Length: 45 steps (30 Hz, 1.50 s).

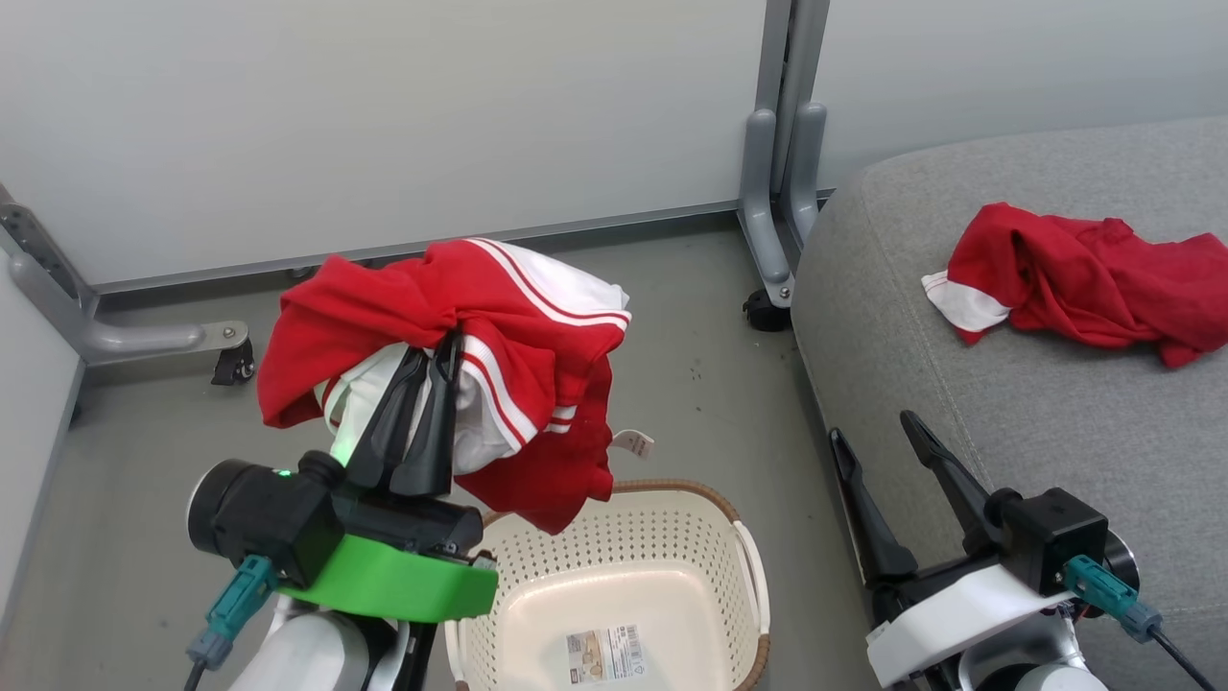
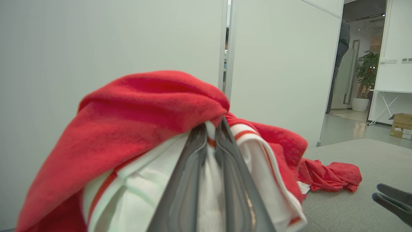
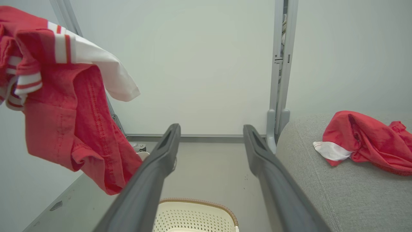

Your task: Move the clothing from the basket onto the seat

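The left gripper (image 1: pixel 434 347) is pinching the striped garment (image 1: pixel 537 317). Its two dark fingers are pressing together on a fold of red and white cloth, and the rest of the fabric is draping over and around the fingertips on both sides. In the left wrist view a thin strip of white cloth is showing between the closed fingers, with a thick red fold bunching over their tips. The garment is hanging in the air above the far-left part of the basket (image 1: pixel 715 499). Its lowest red hem is dangling just over the brown rim, and whether it is touching the rim cannot be told. A small white tag (image 1: pixel 633 443) is sticking out from the garment's right edge. The basket is standing on the grey floor (image 1: pixel 691 365) between the two arms, just beside the seat (image 1: pixel 1007 451), with a printed label (image 1: pixel 602 653) lying on its bottom. The right gripper (image 1: pixel 873 427) is hovering over the seat's near-left edge with its fingers spread wide and only air between them. In the right wrist view the striped garment is hanging up and to the left of those fingers. The plain red garment (image 1: pixel 1084 278) is lying crumpled on the seat, its white cuff pointing toward the seat's left edge, well apart from both grippers.
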Tool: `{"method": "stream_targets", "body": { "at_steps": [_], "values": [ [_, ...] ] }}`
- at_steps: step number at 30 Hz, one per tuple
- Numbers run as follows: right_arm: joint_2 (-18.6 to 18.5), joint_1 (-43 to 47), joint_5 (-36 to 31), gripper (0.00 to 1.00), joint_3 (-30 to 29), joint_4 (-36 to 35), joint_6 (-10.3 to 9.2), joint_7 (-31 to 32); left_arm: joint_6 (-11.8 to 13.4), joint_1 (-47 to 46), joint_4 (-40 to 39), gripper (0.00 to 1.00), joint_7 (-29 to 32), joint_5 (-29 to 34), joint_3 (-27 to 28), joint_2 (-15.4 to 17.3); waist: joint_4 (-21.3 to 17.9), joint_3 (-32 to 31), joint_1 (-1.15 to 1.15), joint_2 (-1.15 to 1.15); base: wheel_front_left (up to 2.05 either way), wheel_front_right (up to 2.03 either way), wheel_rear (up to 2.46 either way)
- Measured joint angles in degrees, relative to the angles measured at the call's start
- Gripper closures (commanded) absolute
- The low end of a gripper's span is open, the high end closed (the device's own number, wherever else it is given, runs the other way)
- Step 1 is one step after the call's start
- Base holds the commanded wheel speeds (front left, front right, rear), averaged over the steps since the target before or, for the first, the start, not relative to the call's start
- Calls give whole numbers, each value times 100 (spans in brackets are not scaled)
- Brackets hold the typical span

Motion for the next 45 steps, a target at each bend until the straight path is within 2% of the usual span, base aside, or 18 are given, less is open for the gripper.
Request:
{"method": "stream_targets", "body": {
  "at_steps": [7, 11, 17, 22, 29, 34, 35, 36, 37, 45],
  "values": [
    [-16, -1, 32, 0, 79, 2, 0, 8, 0, 1, 7, 100, -31, 1, -16, 1, -25, 13, 0, 0, 0, 0, 0],
    [-174, -70, 170, 0, 347, 26, -1, 46, -1, 1, -1, 100, -33, 1, -51, -7, -13, 32, 0, 0, 0, 0, 0],
    [-556, -738, 694, 0, 1325, 244, -1, 109, -42, -23, -63, 100, -40, 24, -111, -32, 56, 105, 0, 0, 0, 0, 0],
    [-733, -1430, 1111, 0, 2112, 583, -1, 49, -92, -151, 0, 100, -40, 47, -176, -90, 198, 178, 0, 0, 0, 0, 0],
    [-788, -2532, 1595, 0, 3092, 1440, 0, -143, -196, -382, 83, 100, -47, 87, -297, -236, 438, 350, 0, 0, 0, 0, 0],
    [-708, -3098, 1883, 0, 3568, 1928, -1, -318, -225, -399, 107, 100, -58, 88, -296, -292, 496, 412, 1, 0, 0, 0, 0],
    [-686, -3208, 1925, 60, 3640, 2033, 0, -346, -226, -401, 111, 100, -77, 90, -293, -298, 495, 415, 1, 0, 0, 0, 0],
    [-669, -3294, 1984, 95, 3711, 2111, 0, -400, -238, -403, 120, 100, -81, 91, -292, -302, 495, 415, 1, 0, 0, 0, 0],
    [-670, -3365, 2028, 100, 3767, 2179, 0, -419, -242, -404, 123, 100, -82, 91, -290, -307, 496, 413, 0, 0, 0, 0, 0],
    [-671, -3727, 2308, 100, 4163, 2619, 0, -694, -252, -401, 148, 100, -99, 96, -267, -324, 489, 381, 1, 0, 0, 0, 0]
  ]
}}
